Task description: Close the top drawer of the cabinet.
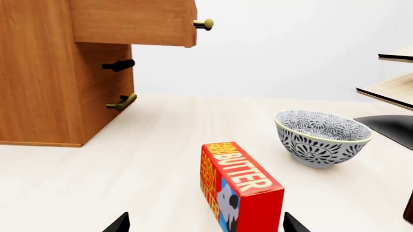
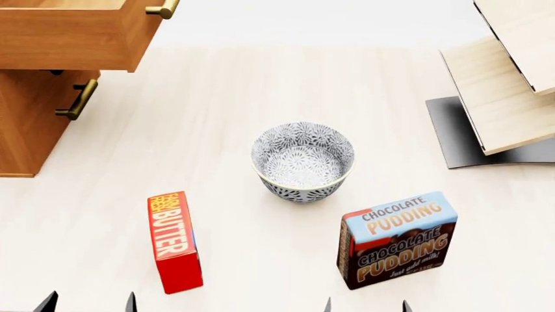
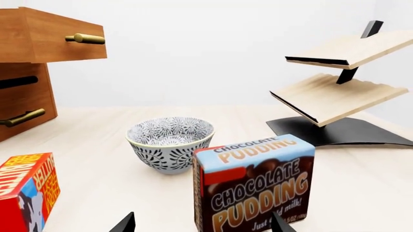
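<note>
Left wrist view: the top drawer (image 1: pixel 132 21) juts out from the cabinet (image 1: pixel 58 92), cropped at the frame edge. Only 2 dark fingertips of the left gripper (image 1: pixel 205 223) show, spread apart around the butter box (image 1: pixel 240 191), holding nothing.

Head view: the drawer hangs open at far left, its interior cut off. The patterned bowl (image 2: pixel 303 160) sits mid-table.

Right wrist view: the right gripper (image 3: pixel 203 223) shows 2 separated tips flanking the chocolate pudding box (image 3: pixel 255 182), not clamped on it. The tiered rack (image 3: pixel 335 92) stands beyond.
</note>
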{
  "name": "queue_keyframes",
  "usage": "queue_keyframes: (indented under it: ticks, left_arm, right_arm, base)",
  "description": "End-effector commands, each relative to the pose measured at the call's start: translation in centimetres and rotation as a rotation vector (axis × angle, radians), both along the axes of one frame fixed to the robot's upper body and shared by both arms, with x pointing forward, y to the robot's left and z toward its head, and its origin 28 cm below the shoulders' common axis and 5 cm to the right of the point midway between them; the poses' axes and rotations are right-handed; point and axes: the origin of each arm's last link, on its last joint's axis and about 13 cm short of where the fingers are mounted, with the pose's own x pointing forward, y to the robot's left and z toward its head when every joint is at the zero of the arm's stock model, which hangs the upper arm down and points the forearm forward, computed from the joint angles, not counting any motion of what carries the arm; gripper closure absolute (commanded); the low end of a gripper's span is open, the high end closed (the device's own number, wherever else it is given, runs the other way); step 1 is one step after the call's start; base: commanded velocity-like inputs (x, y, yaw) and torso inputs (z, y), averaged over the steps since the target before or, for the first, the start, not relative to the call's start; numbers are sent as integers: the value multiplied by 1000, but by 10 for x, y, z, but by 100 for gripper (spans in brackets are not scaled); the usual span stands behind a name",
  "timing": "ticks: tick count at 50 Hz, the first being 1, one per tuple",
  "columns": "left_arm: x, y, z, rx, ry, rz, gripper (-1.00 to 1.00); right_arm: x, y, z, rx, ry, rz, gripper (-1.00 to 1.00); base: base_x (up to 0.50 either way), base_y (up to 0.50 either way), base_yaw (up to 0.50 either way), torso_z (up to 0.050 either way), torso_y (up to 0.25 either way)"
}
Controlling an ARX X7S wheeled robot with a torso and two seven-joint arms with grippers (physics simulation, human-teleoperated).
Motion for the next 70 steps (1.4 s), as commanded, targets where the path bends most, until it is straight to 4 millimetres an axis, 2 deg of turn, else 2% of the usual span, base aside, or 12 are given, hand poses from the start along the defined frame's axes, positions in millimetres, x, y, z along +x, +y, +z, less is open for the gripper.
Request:
queue_keyframes:
  ticks: [1,12,29,46,57,70]
  left_arm:
    - [0,0,0,4,-8,9,-100]
    - [0,0,0,4,0,3,-100]
    - [1,0,-1,-1,8,0,-100]
    - [7,1,-3,18,61,44,-100]
    - [2,0,22,41,11,87,-100]
    - [-11,0,42,68,-1,85,-100]
  right_arm:
    - [1,0,0,-1,2,-7,-100]
    - [2,0,-1,2,16,-5,-100]
    - [2,-1,-1,1,19,-4,-100]
    - [8,-3,-1,-27,56,-42,-100]
    - [5,-4,20,-28,34,-99,-100]
    - [-11,-3,43,-39,-11,-100,-100]
  base:
    - [0,0,0,0,0]
    - [0,-45,0,0,0]
    - [0,-443,0,0,0]
    - [0,0,0,0,0]
    - [0,0,0,0,0]
    - [0,0,0,0,0]
